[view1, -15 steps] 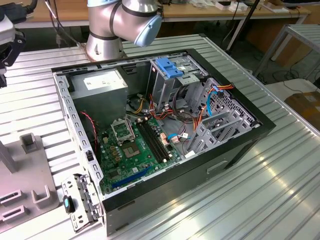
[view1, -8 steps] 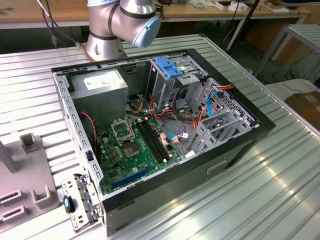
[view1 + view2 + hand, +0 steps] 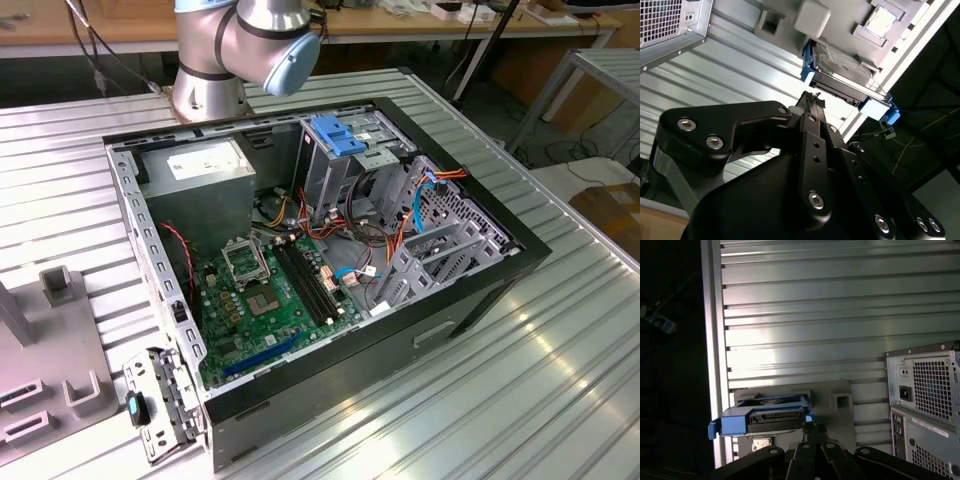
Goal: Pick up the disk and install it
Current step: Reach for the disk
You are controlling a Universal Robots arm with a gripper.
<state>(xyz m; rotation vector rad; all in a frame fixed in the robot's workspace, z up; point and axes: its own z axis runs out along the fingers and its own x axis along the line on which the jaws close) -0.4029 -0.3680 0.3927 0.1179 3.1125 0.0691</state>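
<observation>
Disk lies on grey holder at table edge, outside case. Gripper just beside it, jaws pressed together, empty. Risk: closed tips nudge disk off holder, over edge

power supply: white sticker on top, print too small to read
disk: printed label on its face, nothing legible
computer case: pale sticker on rear panel, characters unreadable
readable text: none
</observation>
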